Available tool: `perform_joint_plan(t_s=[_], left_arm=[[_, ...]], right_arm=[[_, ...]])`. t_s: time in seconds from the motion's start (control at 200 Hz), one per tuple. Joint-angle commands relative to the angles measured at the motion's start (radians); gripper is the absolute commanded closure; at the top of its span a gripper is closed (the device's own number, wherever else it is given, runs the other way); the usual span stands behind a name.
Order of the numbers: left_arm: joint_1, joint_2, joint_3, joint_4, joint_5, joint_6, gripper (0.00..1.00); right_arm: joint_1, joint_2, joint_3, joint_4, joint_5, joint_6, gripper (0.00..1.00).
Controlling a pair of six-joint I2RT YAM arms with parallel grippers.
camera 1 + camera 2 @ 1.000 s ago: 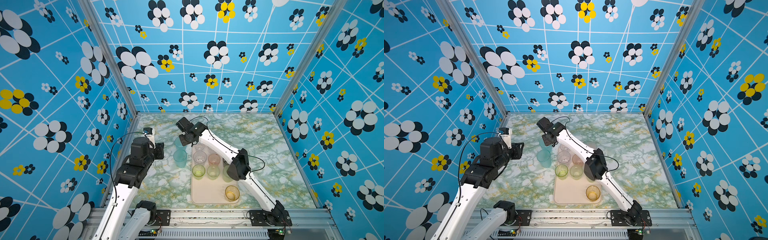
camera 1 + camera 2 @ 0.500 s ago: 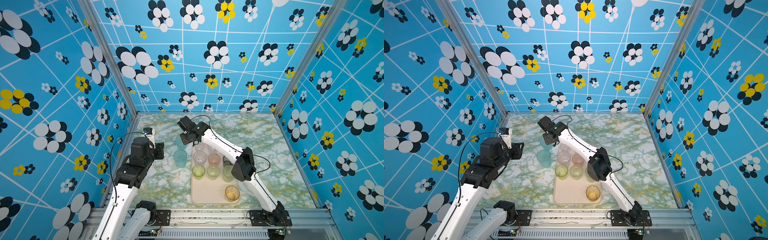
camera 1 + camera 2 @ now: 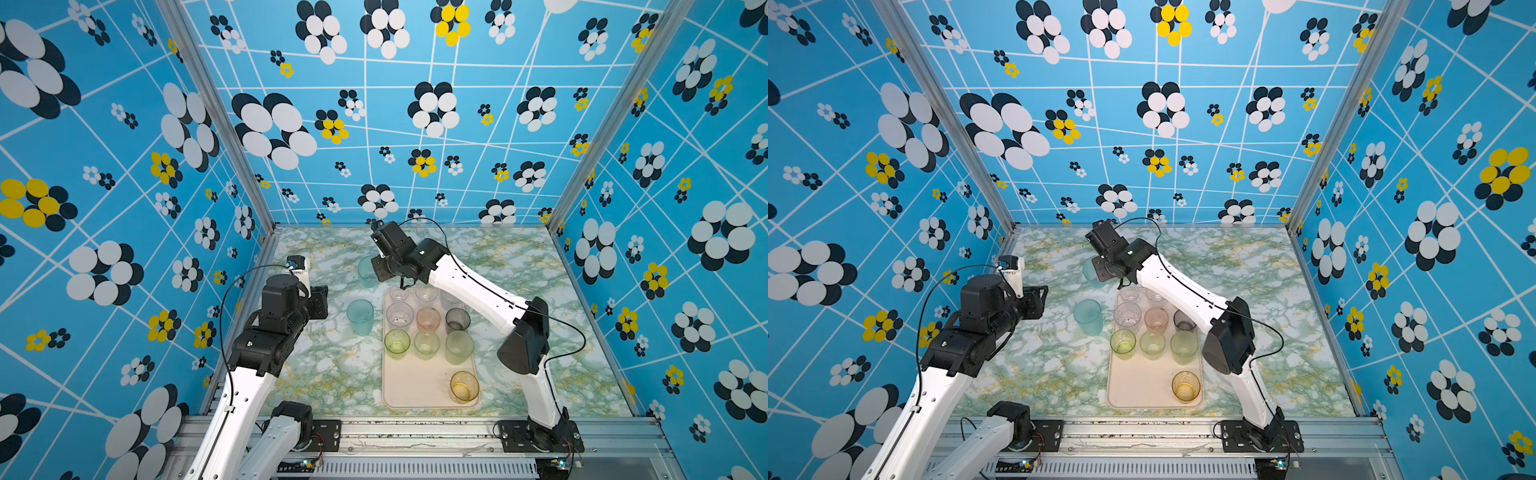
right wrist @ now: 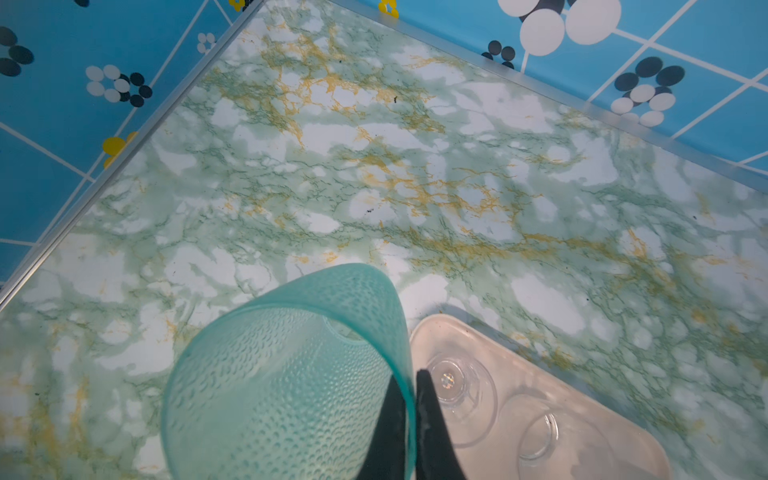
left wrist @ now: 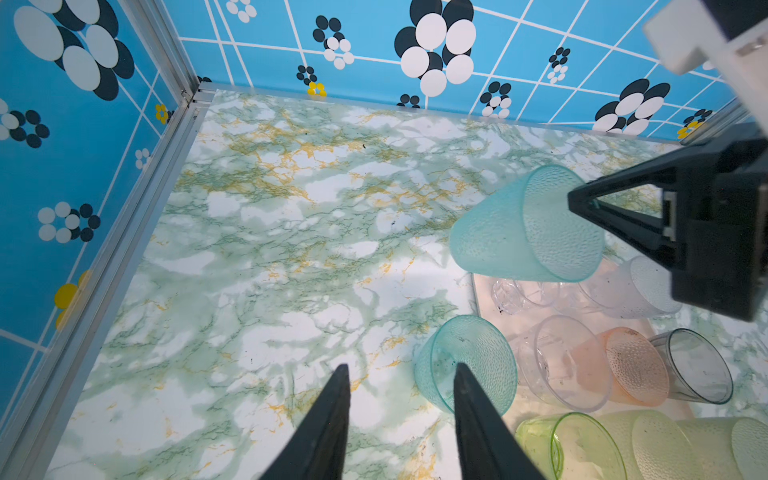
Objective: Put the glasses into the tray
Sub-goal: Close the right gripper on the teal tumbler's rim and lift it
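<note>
The cream-pink tray (image 3: 415, 386) (image 3: 1142, 390) lies on the marble table and holds several glasses, among them a pink one (image 3: 428, 318), a smoky grey one (image 3: 457, 319), a green one (image 3: 397, 343) and an amber one (image 3: 464, 386). My right gripper (image 4: 411, 376) is shut on the rim wall of a teal glass (image 4: 282, 374) (image 3: 365, 270) (image 5: 523, 224). That glass hangs tilted just off the tray's far left corner. A second teal glass (image 3: 360, 316) (image 5: 465, 361) stands on the table left of the tray. My left gripper (image 5: 399, 374) is open and empty, with this glass just beyond one finger.
Blue flowered walls (image 3: 124, 208) with metal posts close in the table on three sides. Two clear glasses (image 4: 457, 386) stand at the tray's far end beside the held glass. Bare marble (image 3: 324, 374) lies left of the tray.
My right arm has shifted a little to the right, its elbow swinging outward, carrying the teal glass along. The left arm has not moved.
</note>
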Motion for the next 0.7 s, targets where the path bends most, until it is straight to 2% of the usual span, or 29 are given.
perform_joint_plan(t_s=[0.0, 0.2, 0.4, 0.695], left_arm=[[0.008, 0.004, -0.015, -0.018, 0.007, 0.020, 0.58], [0.007, 0.012, -0.020, -0.020, 0.019, 0.011, 0.58], [0.008, 0.000, -0.029, -0.029, 0.026, 0.000, 0.58], [0.007, -0.014, -0.018, -0.054, 0.042, -0.015, 0.58]], right_arm=[[-0.006, -0.139, -0.096, 0.083, 0.004, -0.046, 0.98], [-0.007, -0.356, -0.288, 0.080, -0.019, -0.088, 0.98], [0.001, -0.519, -0.417, -0.031, -0.014, -0.088, 0.98], [0.130, -0.618, -0.484, -0.250, 0.030, -0.081, 0.98]])
